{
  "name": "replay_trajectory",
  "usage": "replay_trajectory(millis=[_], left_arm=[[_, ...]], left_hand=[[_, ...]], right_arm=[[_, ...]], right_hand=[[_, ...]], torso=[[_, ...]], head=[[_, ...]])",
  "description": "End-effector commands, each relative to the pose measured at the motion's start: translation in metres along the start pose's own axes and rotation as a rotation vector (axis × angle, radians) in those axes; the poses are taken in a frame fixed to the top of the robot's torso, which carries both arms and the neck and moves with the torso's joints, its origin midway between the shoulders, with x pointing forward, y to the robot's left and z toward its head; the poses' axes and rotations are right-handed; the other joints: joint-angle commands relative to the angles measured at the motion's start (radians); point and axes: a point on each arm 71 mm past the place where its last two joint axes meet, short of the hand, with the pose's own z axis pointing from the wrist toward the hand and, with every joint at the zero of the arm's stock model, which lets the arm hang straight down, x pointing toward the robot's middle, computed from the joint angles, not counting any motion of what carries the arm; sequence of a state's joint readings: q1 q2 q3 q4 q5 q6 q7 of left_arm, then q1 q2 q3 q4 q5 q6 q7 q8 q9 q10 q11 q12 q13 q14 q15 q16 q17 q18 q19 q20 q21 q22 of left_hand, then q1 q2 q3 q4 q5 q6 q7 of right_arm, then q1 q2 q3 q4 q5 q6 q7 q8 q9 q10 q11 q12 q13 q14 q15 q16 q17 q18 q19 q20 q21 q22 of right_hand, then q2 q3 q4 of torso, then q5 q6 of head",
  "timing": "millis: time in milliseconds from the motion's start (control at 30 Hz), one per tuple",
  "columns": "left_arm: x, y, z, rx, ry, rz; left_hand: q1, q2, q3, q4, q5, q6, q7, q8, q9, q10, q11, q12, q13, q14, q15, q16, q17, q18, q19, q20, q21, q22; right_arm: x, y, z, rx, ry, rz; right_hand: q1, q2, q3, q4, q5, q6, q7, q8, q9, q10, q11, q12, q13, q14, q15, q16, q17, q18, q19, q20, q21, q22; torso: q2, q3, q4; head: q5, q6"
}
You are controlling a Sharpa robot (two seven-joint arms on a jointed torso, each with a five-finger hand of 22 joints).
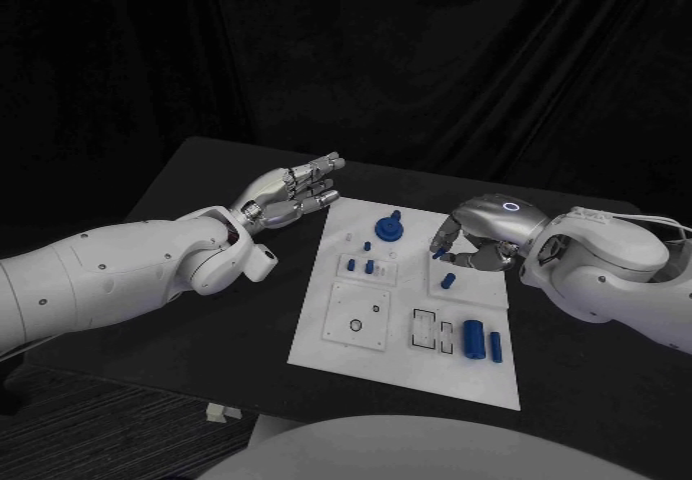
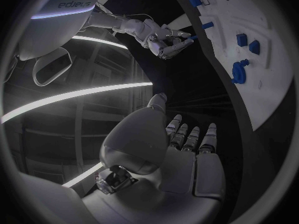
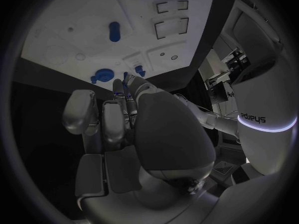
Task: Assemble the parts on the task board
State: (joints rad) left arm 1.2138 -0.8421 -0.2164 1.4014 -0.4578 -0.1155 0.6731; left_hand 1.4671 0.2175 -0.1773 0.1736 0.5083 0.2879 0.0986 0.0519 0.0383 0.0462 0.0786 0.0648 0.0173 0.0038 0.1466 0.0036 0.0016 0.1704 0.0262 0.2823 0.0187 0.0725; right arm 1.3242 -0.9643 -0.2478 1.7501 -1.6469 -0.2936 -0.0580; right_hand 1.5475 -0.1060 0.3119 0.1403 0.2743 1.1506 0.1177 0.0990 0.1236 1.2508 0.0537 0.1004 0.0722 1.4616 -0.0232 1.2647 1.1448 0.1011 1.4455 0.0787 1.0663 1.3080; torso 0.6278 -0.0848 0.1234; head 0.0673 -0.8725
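Observation:
The white task board (image 1: 325, 345) lies in the middle of the black table. My right hand (image 1: 479, 238) hovers over its far right part and pinches a small blue peg (image 1: 438, 256) between thumb and fingertips; the left wrist view shows the same peg (image 2: 194, 37) in that hand (image 2: 159, 35). Just in front of it a short blue cylinder (image 1: 449, 281) stands in the board. A round blue knob (image 1: 388, 226) sits near the far edge. My left hand (image 1: 296, 190) floats open beside the board's far left corner, holding nothing.
Small blue pegs (image 1: 361, 266) stand in a raised square left of centre. Two long blue pieces (image 1: 485, 342) lie at the board's near right beside rectangular slots (image 1: 424, 330). Bare black table (image 1: 173, 200) surrounds the board.

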Motion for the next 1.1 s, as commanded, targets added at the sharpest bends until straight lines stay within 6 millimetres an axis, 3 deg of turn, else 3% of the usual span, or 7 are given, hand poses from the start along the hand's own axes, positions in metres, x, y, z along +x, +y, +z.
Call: replay_trajectory(millis=[33, 200, 333, 467, 633, 800, 1100], left_arm=[[0.002, 0.0, 0.0, 0.011, 0.002, -0.012], [0.001, 0.0, 0.0, 0.009, 0.001, -0.012], [0.001, 0.0, 0.001, 0.007, 0.002, -0.012], [0.002, 0.001, 0.001, 0.007, 0.005, -0.014], [0.004, 0.001, 0.003, 0.007, 0.009, -0.017], [0.005, 0.002, 0.003, 0.006, 0.01, -0.018], [0.006, 0.004, 0.004, 0.001, 0.014, -0.021]], left_hand=[[0.001, 0.003, 0.0, -0.004, 0.001, 0.005, 0.005, 0.005, 0.001, -0.001, 0.006, 0.0, 0.0, -0.004, -0.002, -0.004, -0.002, 0.009, 0.0, 0.004, 0.001, 0.0], [0.001, 0.003, 0.0, -0.004, 0.0, 0.005, 0.005, 0.005, 0.001, -0.001, 0.006, 0.0, 0.0, -0.004, -0.002, -0.004, -0.002, 0.009, 0.0, 0.004, 0.001, 0.001], [0.001, 0.004, 0.0, -0.004, 0.0, 0.006, 0.005, 0.005, 0.001, -0.001, 0.007, 0.0, 0.0, -0.004, -0.003, -0.004, -0.002, 0.009, 0.0, 0.005, 0.001, 0.001], [0.001, 0.005, 0.001, -0.003, 0.0, 0.005, 0.005, 0.005, 0.001, -0.001, 0.008, 0.0, 0.0, -0.004, -0.004, -0.004, -0.002, 0.008, 0.0, 0.006, 0.001, 0.001], [0.001, 0.006, 0.001, -0.003, 0.0, 0.006, 0.006, 0.005, 0.001, -0.001, 0.008, -0.001, 0.0, -0.004, -0.004, -0.004, -0.002, 0.008, 0.0, 0.006, 0.001, 0.0], [0.001, 0.007, 0.002, -0.003, -0.001, 0.006, 0.006, 0.005, 0.001, -0.001, 0.009, -0.001, 0.0, -0.004, -0.005, -0.004, -0.002, 0.008, 0.0, 0.006, 0.001, -0.001], [0.001, 0.009, 0.004, -0.003, -0.001, 0.008, 0.007, 0.005, 0.001, -0.001, 0.009, 0.0, 0.0, -0.004, -0.006, -0.004, -0.002, 0.008, 0.0, 0.006, 0.001, 0.0]], right_arm=[[0.007, 0.008, 0.004, -0.004, 0.038, 0.001], [0.019, 0.022, 0.014, -0.044, 0.067, 0.013], [0.03, 0.034, 0.021, -0.084, 0.091, -0.006], [0.04, 0.043, 0.03, -0.116, 0.111, -0.013], [0.049, 0.051, 0.037, -0.137, 0.132, -0.013], [0.053, 0.058, 0.043, -0.152, 0.147, -0.026], [0.058, 0.069, 0.049, -0.183, 0.156, -0.049]], right_hand=[[-0.003, -0.002, 0.002, -0.005, 0.005, 0.007, 0.0, -0.001, 0.001, 0.006, 0.001, -0.004, -0.001, 0.021, -0.001, 0.006, 0.005, -0.02, 0.011, 0.0, 0.013, 0.157], [-0.001, -0.002, 0.004, -0.009, 0.013, 0.007, 0.0, -0.003, 0.0, 0.007, 0.002, -0.008, -0.001, 0.022, -0.001, 0.011, 0.009, -0.022, 0.014, -0.001, 0.029, 0.16], [-0.002, -0.003, 0.005, -0.01, 0.016, 0.007, 0.001, -0.004, 0.0, 0.006, 0.002, -0.009, -0.002, 0.022, 0.0, 0.013, 0.011, -0.023, 0.015, -0.001, 0.035, 0.161], [-0.003, -0.003, 0.004, -0.01, 0.016, 0.007, 0.001, -0.004, 0.0, 0.007, 0.002, -0.009, -0.002, 0.022, 0.0, 0.014, 0.012, -0.023, 0.015, -0.001, 0.036, 0.161], [-0.002, -0.004, 0.005, -0.011, 0.017, 0.006, 0.001, -0.005, 0.0, 0.007, 0.002, -0.01, -0.002, 0.021, 0.0, 0.012, 0.009, -0.023, 0.015, -0.001, 0.035, 0.161], [0.0, -0.005, 0.006, -0.014, 0.019, 0.006, 0.001, -0.006, 0.0, 0.007, 0.002, -0.011, -0.002, 0.021, 0.0, 0.013, 0.01, -0.022, 0.013, -0.001, 0.03, 0.159], [0.0, -0.007, 0.006, -0.016, 0.019, 0.006, 0.001, -0.007, 0.0, 0.008, 0.002, -0.011, -0.002, 0.02, 0.0, 0.013, 0.009, -0.021, 0.012, -0.001, 0.029, 0.159]], torso=[[0.0, 0.0007, 0.0026], [0.0, 0.0008, 0.001], [0.001, 0.0009, 0.0016], [0.001, 0.0002, -0.0012], [0.001, 0.0007, 0.0028], [0.001, 0.0002, 0.0005], [0.0, -0.0004, 0.0002]], head=[[0.01, 0.0], [0.024, 0.0], [0.019, 0.0], [0.022, 0.0], [0.021, 0.0], [0.019, 0.0], [0.029, 0.0]])
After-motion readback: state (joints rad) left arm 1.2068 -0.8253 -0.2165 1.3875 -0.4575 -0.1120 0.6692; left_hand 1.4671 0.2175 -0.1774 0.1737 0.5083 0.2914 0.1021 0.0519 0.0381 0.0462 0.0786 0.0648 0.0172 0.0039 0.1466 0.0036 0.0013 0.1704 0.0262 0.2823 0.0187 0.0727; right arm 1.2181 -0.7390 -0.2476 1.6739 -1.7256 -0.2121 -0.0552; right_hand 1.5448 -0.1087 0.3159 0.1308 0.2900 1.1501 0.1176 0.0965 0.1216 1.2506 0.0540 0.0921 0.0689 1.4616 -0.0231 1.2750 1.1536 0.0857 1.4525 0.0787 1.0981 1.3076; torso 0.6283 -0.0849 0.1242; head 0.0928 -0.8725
